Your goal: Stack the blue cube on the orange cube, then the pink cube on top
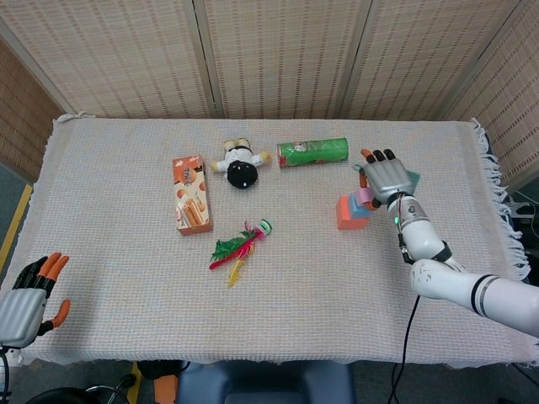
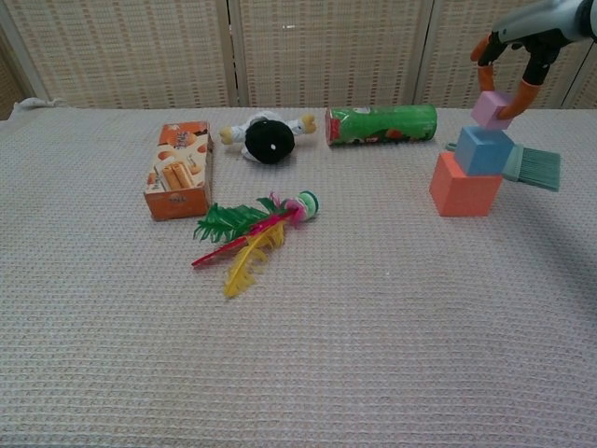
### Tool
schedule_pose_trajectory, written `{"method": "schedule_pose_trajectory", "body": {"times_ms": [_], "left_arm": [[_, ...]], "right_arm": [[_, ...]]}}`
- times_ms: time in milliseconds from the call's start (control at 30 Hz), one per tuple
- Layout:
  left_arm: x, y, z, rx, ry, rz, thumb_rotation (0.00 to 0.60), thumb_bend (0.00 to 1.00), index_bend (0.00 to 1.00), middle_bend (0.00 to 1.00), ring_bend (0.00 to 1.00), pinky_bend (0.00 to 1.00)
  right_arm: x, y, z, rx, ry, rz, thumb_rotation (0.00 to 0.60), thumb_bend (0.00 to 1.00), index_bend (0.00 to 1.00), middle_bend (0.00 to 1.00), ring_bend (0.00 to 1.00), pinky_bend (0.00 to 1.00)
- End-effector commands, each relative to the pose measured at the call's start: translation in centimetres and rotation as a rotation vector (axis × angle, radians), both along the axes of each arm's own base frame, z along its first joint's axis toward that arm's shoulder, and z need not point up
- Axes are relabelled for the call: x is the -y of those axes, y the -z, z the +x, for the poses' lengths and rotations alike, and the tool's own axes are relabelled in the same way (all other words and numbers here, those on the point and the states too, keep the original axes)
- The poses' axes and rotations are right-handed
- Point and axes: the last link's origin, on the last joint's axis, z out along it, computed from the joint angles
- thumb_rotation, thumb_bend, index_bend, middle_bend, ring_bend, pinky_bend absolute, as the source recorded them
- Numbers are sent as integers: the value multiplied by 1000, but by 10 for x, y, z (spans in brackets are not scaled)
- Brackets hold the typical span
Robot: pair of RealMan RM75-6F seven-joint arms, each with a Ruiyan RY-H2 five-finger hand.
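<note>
The orange cube [image 2: 462, 192] stands on the table at the right, and the blue cube [image 2: 483, 149] sits on its back right part. My right hand [image 2: 515, 47] pinches the pink cube [image 2: 491, 110] between thumb and finger, right above the blue cube; whether they touch I cannot tell. In the head view the right hand [image 1: 386, 175] covers only a small part of the pink cube [image 1: 365, 196], beside the orange cube [image 1: 346, 215]. My left hand [image 1: 29, 299] hangs at the table's near left corner, fingers apart, holding nothing.
A teal brush [image 2: 532, 168] lies just behind the stack. A green can [image 2: 381, 124] lies on its side at the back, next to a black and white plush toy [image 2: 266, 138]. An orange snack box [image 2: 177, 169] and a feather toy [image 2: 252, 231] lie left of centre.
</note>
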Motion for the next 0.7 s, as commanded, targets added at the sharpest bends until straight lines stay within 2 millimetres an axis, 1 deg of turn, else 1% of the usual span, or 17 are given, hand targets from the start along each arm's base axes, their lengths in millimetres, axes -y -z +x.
{"method": "schedule_pose_trajectory", "body": {"times_ms": [33, 300, 700], "left_arm": [[0, 0, 0, 0, 0, 0, 600, 455, 0, 0, 0, 95], [0, 0, 1, 3, 6, -5, 600, 453, 0, 0, 0, 96], [1, -1, 1, 3, 8, -3, 600, 453, 0, 0, 0, 96]], "right_arm": [[0, 0, 0, -3, 0, -2, 600, 141, 531, 23, 0, 0], [-2, 4, -4, -46, -2, 6, 600, 140, 531, 23, 0, 0], [-2, 8, -4, -57, 4, 7, 600, 141, 529, 23, 0, 0]]}}
